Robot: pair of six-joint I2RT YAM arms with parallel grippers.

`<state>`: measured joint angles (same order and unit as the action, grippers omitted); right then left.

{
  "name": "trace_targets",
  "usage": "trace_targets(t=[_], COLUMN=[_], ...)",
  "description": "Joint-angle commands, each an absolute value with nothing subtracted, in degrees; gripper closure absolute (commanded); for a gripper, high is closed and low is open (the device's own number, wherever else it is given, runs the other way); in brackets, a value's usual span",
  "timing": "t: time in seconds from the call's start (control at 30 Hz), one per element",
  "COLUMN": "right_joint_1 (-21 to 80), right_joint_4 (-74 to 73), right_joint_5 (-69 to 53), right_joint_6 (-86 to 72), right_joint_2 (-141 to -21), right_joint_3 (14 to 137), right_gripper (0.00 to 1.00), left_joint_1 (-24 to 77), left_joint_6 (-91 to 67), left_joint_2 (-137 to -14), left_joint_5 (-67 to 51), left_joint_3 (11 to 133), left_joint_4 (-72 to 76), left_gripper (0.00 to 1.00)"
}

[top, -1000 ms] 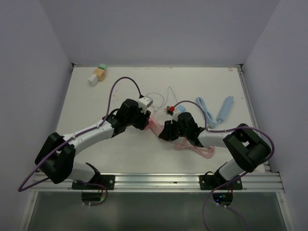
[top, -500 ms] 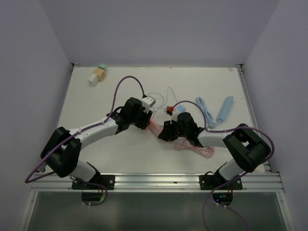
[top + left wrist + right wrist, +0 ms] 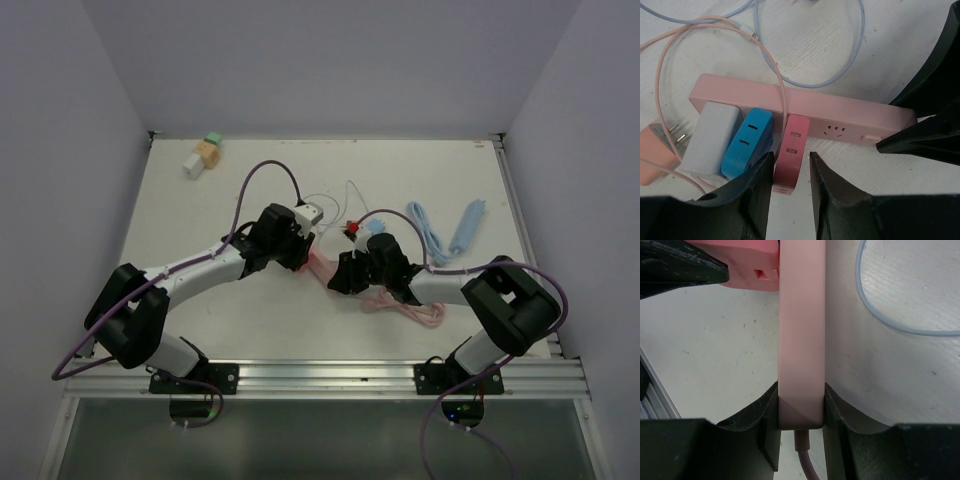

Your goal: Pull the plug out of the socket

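Top view: both arms meet mid-desk [image 3: 200, 200] over the pink strip [image 3: 322, 263]. Your left claw [image 3: 314, 254] comes at it from the left, your right claw [image 3: 341, 276] from the right. One hand per job: one to pull, one to hold the strip down. The plug itself is hidden under the arms here.

Left wrist: the plug [image 3: 792, 137] is pink and seated in the strip's near side, third along after a grey adapter [image 3: 712, 137] and a blue plug [image 3: 747, 142]. The left claw is narrow, with a finger on each side of the pink plug only, clear of the blue one, so only the right plug comes out. Can't tell if the pads are actually biting yet; they look touching or a hair off.

Right wrist: the right claw is clamped on the strip's end, fingers tight on both long sides, with the cord [image 3: 805, 460] running out between them. That grip is the anchor, so the strip should stay put when you pull.

Judgement: grasp step, plug not yet out. Pull straight away from the strip's face.
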<state>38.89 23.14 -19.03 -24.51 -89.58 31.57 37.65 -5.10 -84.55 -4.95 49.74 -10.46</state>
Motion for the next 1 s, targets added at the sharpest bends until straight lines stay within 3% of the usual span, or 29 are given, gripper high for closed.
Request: trace_targets(t=[0.0, 0.13, 0.37, 0.97], right_joint_1=[39.3, 39.4, 39.4, 39.1], right_joint_4=[27.7, 27.5, 26.1, 12.1], right_joint_5=[-21.2, -20.9, -18.4, -5.2], right_joint_6=[-23.7, -23.3, -22.5, -20.3], right_joint_2=[-89.4, -89.6, -90.0, -95.7], right_joint_3=[34.6, 34.7, 34.9, 40.5], right_gripper=[1.00, 1.00, 1.00, 1.00], left_joint_1=[37.7, 37.8, 37.7, 37.7], left_joint_6=[-3.9, -3.4, -2.5, 2.0], left_joint_2=[-85.3, -85.3, -83.2, -75.5], left_joint_5=[-6.6, -6.8, -6.3, -6.8], left_joint_3=[51.5, 52.2, 53.1, 58.2], left_joint_4=[-11.4, -12.2, -13.9, -23.8], left_gripper=[0.62, 0.66, 1.00, 1.00])
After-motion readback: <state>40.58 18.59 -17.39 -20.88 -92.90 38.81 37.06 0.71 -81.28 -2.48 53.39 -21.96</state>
